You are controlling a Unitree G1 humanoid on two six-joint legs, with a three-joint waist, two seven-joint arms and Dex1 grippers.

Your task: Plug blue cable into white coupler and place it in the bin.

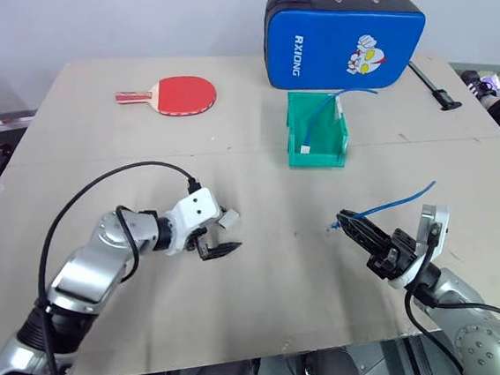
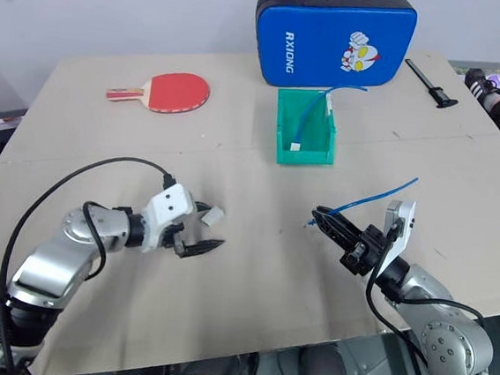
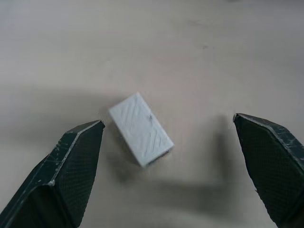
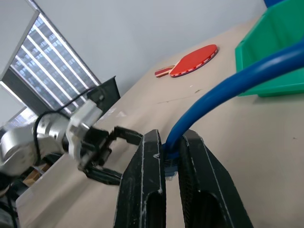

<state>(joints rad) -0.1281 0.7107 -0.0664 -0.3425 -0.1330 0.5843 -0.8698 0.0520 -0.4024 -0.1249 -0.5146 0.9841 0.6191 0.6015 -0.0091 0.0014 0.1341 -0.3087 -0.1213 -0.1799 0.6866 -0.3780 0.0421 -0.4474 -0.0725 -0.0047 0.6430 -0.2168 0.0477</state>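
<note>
Right tool (image 1: 346, 221) pinches the thin light-blue cable (image 1: 397, 200) near its plug; left tool (image 1: 224, 235) gapes over the small white plastic coupler (image 3: 140, 129) on the beige table (image 1: 277, 270).

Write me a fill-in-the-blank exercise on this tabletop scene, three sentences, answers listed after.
1. The right gripper is shut on the thin light-blue cable, near its ____ end.
2. The small white plastic coupler lies on the table between the open fingers of the ____ gripper.
3. Inside the small green plastic bin lies another thin ____ cable.

Missing words: plug; left; blue
</note>
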